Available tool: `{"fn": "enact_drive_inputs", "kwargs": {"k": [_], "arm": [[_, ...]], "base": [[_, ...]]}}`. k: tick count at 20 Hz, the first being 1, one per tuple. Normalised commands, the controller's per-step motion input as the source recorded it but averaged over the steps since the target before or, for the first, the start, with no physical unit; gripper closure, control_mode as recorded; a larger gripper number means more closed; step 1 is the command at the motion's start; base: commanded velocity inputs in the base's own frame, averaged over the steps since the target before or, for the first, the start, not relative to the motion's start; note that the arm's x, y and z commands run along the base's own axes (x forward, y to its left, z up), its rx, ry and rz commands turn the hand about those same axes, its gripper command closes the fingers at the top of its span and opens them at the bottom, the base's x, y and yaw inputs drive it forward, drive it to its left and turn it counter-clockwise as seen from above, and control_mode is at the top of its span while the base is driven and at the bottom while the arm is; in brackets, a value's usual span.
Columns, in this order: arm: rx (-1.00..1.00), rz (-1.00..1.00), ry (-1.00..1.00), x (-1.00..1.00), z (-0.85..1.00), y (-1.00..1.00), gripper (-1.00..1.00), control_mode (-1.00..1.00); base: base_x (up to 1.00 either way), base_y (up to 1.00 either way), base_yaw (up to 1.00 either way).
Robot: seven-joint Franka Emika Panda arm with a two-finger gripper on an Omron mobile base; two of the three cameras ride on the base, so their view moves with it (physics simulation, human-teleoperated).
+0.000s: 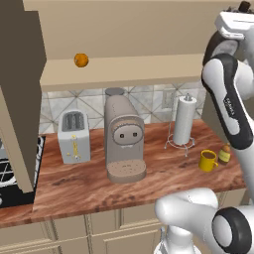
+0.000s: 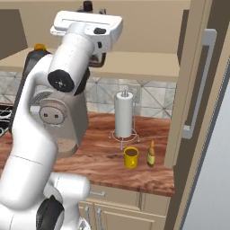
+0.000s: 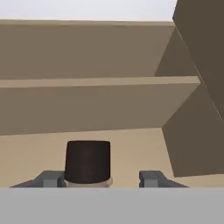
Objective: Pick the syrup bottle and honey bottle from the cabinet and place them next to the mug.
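Observation:
In the hand view the black cap of the syrup bottle stands just ahead of my gripper, between the fingertips and closer to the left one; its body is hidden below. The jaws are open around it. That cap also pokes above my raised hand at the cabinet shelf. Down on the wooden counter, the small amber honey bottle stands upright just right of the yellow mug.
An orange fruit lies on the shelf's left part. The counter carries a toaster, a coffee machine and a paper towel roll behind the mug. Open dark cabinet doors flank the shelf.

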Motion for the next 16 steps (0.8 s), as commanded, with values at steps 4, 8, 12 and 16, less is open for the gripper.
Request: {"fn": "enact_drive_inputs", "kwargs": {"k": [4, 8, 12, 16], "arm": [[0.00, 0.00, -0.10, -1.00, 0.05, 0.00, 1.00, -1.00], [0.00, 0.00, -0.12, -1.00, 0.00, 0.03, 1.00, -1.00], [0.00, 0.00, -0.15, -1.00, -0.01, 0.06, 1.00, -1.00], [0.00, 0.00, -0.15, -1.00, -0.02, 0.07, 1.00, -1.00]], "base": [[0.00, 0.00, 0.00], [0.00, 0.00, 0.00], [0.00, 0.00, 0.00], [0.00, 0.00, 0.00]]}}
